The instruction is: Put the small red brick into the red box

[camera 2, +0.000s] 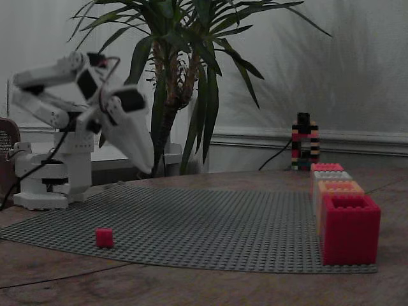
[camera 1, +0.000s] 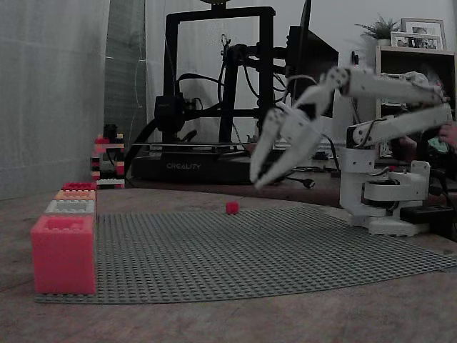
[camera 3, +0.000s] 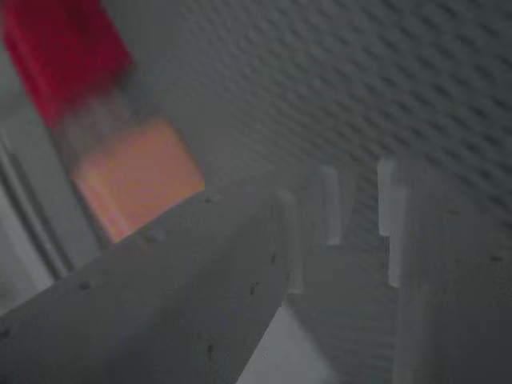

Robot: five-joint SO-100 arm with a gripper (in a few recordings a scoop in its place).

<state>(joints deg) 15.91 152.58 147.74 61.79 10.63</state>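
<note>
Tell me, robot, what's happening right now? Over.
Hand open, empty, up above the mat. Small red brick loose on the mat, untouched. Red box waiting at row's end. Nothing in the way.

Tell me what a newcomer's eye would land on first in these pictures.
The white gripper hangs in the air above the grey studded baseplate, carrying nothing. The small red brick sits alone on the plate, bright against the grey. A row of boxes lines the plate's edge, the red box closest in a fixed view.
</note>
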